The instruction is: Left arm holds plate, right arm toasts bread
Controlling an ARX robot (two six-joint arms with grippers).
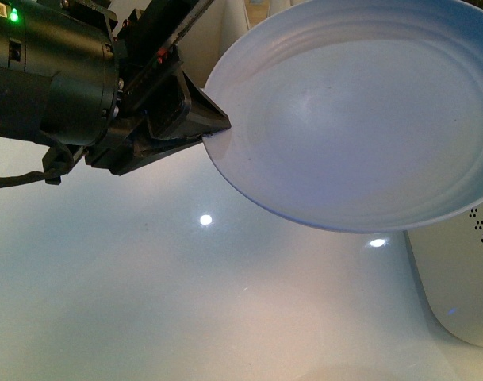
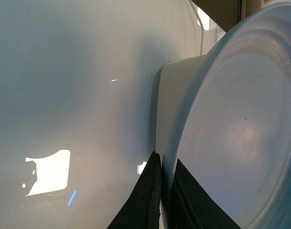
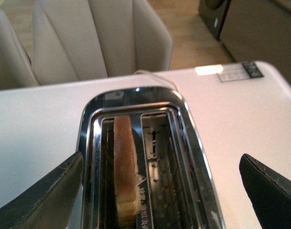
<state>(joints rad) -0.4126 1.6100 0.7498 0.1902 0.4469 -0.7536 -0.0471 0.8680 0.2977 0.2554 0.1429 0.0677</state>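
Note:
My left gripper [image 1: 209, 127] is shut on the rim of the pale blue-white plate [image 1: 360, 111], which hangs tilted above the table. In the left wrist view the black jaws pinch the edge of the plate [image 2: 236, 138] from both sides, with the left gripper [image 2: 167, 167] at the rim. The bread [image 3: 124, 167] stands upright in one slot of a chrome toaster [image 3: 193, 143], its crust poking above the opening. My right gripper [image 3: 159, 191] is open right above the toaster, its fingers [image 3: 45, 200] spread wide to either side. The other slot is empty.
A white appliance [image 1: 455, 286] with dotted holes sits on the white table [image 1: 185, 302] under the plate at the right. Beige chairs [image 3: 97, 38] stand beyond the table's far edge, and a cord [image 3: 150, 74] runs off behind the toaster.

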